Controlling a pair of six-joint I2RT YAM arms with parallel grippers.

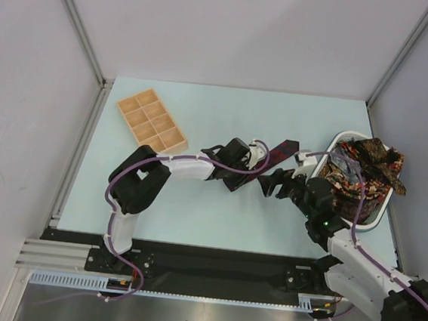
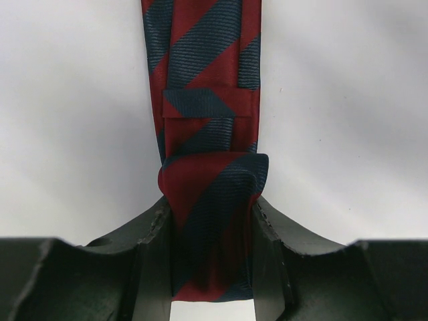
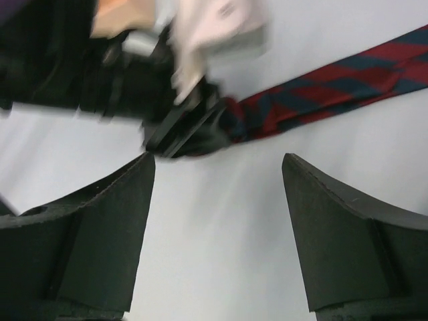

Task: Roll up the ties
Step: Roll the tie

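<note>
1. Left side of the desk (image 1: 194,212): a wooden compartment tray (image 1: 152,120) lies at an angle near the back-left corner. It is well apart from both of my tools.

2. Left arm: it reaches rightward across the middle of the desk. My left tool (image 2: 212,221) is clamped on the striped tie (image 2: 207,67). The folded end of the navy and red fabric sits between the two fingers. A narrow fabric loop crosses the tie just past the fold.

3. Striped tie, position: it lies flat at the centre of the desk. From my left tool it runs diagonally toward the back right, and its far end is near the tub (image 1: 347,135). In the top view, the left wrist and its purple cable cover the clamped end.

4. Right tool (image 3: 219,174): the fingers stand apart with nothing between them. It sits just beside the left tool, on the near-right side, and faces the clamped fold. The right wrist view is blurred. The tool does not touch the desk.

5. Right side of the desk: the white tub stands against the right edge. It holds a heap of ties (image 1: 368,171) in red, brown and gold patterns, and some hang over the rim. In the top view, my right forearm crosses the near-left part of the tub.
</note>
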